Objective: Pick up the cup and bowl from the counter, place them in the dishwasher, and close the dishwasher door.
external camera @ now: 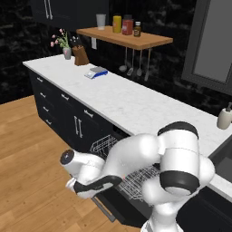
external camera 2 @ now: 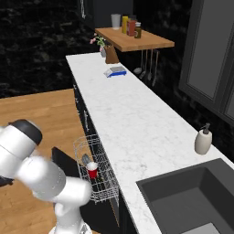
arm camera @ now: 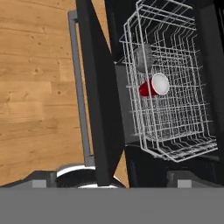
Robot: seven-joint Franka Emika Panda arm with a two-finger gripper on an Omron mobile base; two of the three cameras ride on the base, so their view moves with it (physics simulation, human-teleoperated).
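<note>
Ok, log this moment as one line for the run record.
cup: in rack, upright | bowl: in rack beside cup | dishwasher door: partly open | gripper: open, above door, holding nothing | next: close door

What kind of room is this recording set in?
A rendered home kitchen, by the look of it: a long white marble counter over black cabinets, a dark sink set into it, and an open dishwasher whose white wire rack holds a red cup.
</note>
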